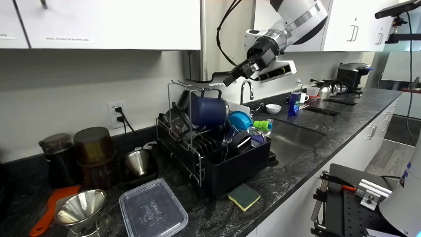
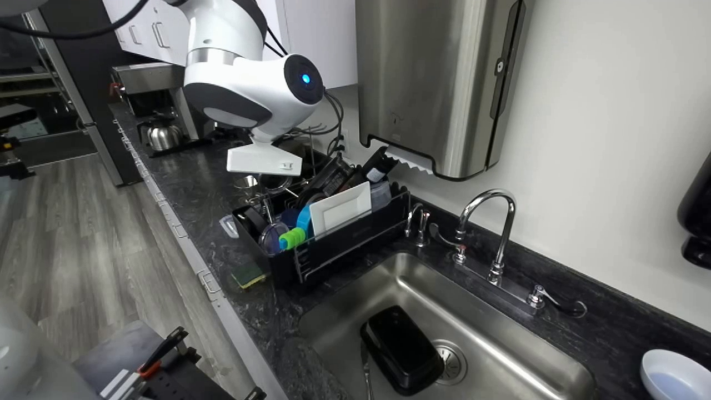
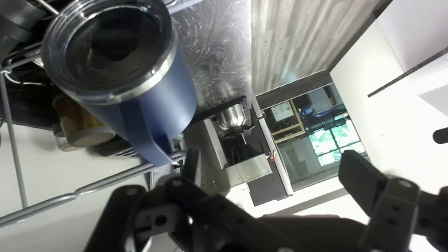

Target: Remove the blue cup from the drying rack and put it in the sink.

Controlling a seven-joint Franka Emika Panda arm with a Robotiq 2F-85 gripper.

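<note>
In an exterior view the white jointed arm [image 2: 239,91] hid the black two-fingered gripper [image 3: 269,168]; the round white bowl [image 2: 673,376], near right, was cropped. Near left, lettering [image 1: 154,210] on the clear rectangular plastic container [image 1: 153,199] was illegible.

Flat on the dark bench [image 1: 213,220], a green-and-yellow sponge [image 1: 244,197] near a clear plastic container [image 1: 154,210]. Farther along, an upright bottle of blue liquid [image 1: 295,98] near a white bowl [image 1: 273,109]. On the wall [image 2: 600,111], a steel paper-towel dispenser [image 2: 425,83].
</note>
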